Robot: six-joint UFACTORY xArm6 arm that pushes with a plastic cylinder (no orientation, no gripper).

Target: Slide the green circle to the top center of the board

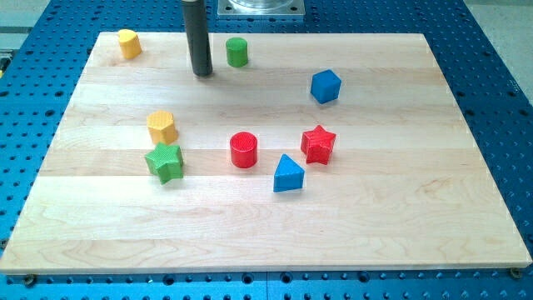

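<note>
The green circle (237, 52) is a small green cylinder near the top of the wooden board (400, 192), a little left of centre. My tip (202, 73) is the lower end of a dark rod that comes down from the view's top. It rests on the board just left of the green circle and slightly below it, with a small gap between them.
A yellow block (128, 43) sits at the top left. A yellow hexagon (161, 127) and a green star (164, 162) stand at the left. A red cylinder (243, 150), a blue triangle (288, 174), a red star (318, 143) and a blue cube (326, 86) lie around the centre.
</note>
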